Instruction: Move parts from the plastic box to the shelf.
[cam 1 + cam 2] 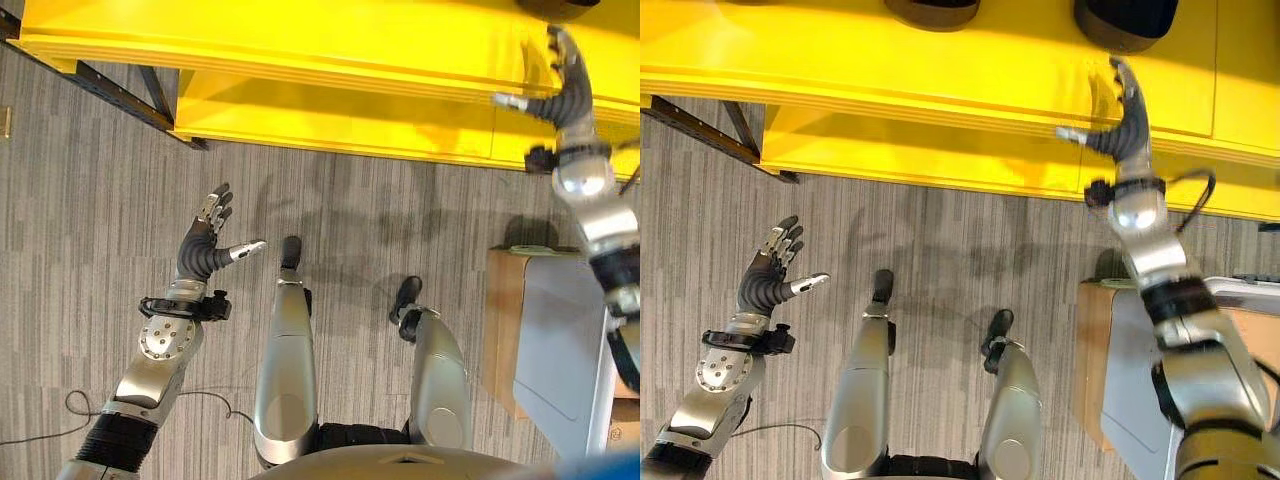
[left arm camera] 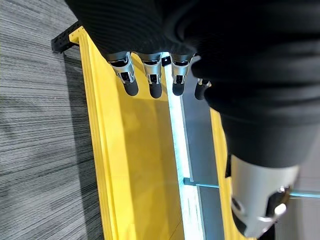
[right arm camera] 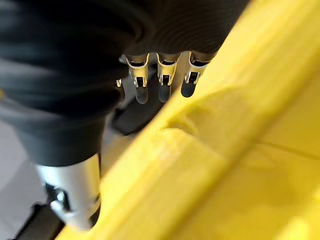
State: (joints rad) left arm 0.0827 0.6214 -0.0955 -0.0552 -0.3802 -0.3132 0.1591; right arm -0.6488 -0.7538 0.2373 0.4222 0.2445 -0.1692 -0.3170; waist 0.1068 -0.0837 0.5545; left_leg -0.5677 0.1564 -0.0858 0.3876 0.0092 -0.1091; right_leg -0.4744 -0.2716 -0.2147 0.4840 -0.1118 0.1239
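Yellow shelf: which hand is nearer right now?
Right. The right hand reaches over the yellow shelf edge, fingers straight, near a dark part. The left hand hangs open over the carpet, well short of the shelf.

It looks like a workshop or storeroom floor. A bright yellow shelf on a dark perforated metal frame stands over grey striped carpet tiles. Two dark rounded parts sit on the shelf's top board (industrial stock, by the look), and near the shelf a cardboard box stands on the carpet.
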